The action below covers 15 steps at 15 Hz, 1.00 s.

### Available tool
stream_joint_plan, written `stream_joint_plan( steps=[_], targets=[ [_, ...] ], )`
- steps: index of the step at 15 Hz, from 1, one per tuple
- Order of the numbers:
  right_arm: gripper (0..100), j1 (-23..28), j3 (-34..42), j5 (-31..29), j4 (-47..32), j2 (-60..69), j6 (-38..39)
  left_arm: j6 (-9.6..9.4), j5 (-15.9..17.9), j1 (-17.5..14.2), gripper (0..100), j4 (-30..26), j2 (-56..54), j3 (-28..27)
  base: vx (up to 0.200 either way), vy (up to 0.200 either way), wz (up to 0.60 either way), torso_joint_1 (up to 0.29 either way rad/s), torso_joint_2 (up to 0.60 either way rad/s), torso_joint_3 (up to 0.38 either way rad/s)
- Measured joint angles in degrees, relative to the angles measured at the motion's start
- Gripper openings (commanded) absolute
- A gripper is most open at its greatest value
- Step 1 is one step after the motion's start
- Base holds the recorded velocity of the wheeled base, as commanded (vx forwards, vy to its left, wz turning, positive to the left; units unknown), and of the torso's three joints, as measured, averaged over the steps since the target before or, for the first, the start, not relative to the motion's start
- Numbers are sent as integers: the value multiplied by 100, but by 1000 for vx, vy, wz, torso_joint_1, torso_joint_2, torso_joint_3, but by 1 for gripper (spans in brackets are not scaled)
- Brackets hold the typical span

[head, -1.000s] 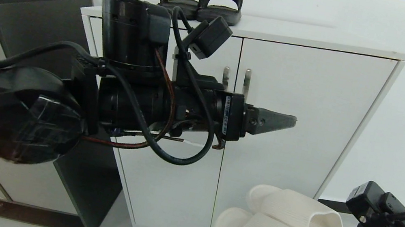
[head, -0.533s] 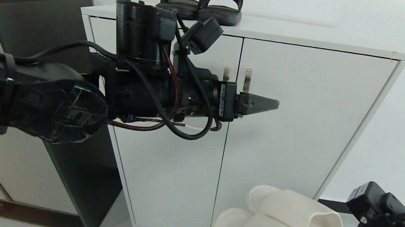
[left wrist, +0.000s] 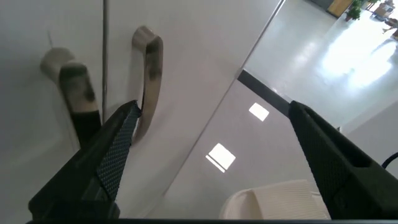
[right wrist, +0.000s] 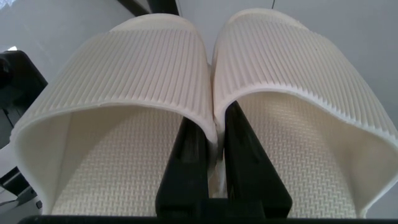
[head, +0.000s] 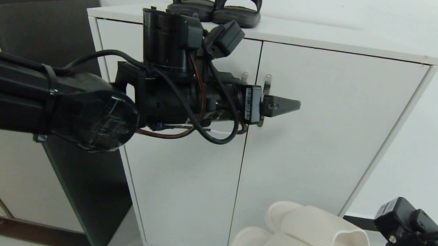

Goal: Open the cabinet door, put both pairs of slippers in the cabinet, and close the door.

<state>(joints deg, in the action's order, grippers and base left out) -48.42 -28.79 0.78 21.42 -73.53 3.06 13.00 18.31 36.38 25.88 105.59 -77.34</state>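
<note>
My left end effector (head: 288,106) hangs spread wide, one finger just beside the right door's upright handle (left wrist: 149,74), so this arm is nearer. The right end effector (right wrist: 214,143) clamps the white slippers (head: 297,243), low before the shut cabinet (head: 336,116).

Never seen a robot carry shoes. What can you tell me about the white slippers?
The white slippers are a cream pair with ribbed bands and dimpled insoles, seemingly soft foam. They sit side by side, touching; the right gripper is shut on their inner edges, holding them low before the closed cabinet.
</note>
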Motion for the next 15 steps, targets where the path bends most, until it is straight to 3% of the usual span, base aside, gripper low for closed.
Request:
stream_joint_plan(
  steps=[4, 5, 11, 15],
  targets=[
    [0, 0, 13, 0, 0, 9, 2, 2, -50, -2, 100, 11, 265, -238, 0, 0, 0, 0, 0, 0],
    [0, 0, 20, 0, 0, 9, 2, 0, -63, -2, 0, 11, 306, -276, 0, 0, 0, 0, 0, 0],
    [0, -4, 55, 55, -7, 7, 2, 11, -94, 15, 0, -13, 380, -293, 0, 0, 0, 0, 0, 0],
    [0, -9, 250, 756, -7, 74, -213, 17, -74, 177, 0, 39, 118, 132, 0, 0, 0, 0, 0, 0]
  ],
)
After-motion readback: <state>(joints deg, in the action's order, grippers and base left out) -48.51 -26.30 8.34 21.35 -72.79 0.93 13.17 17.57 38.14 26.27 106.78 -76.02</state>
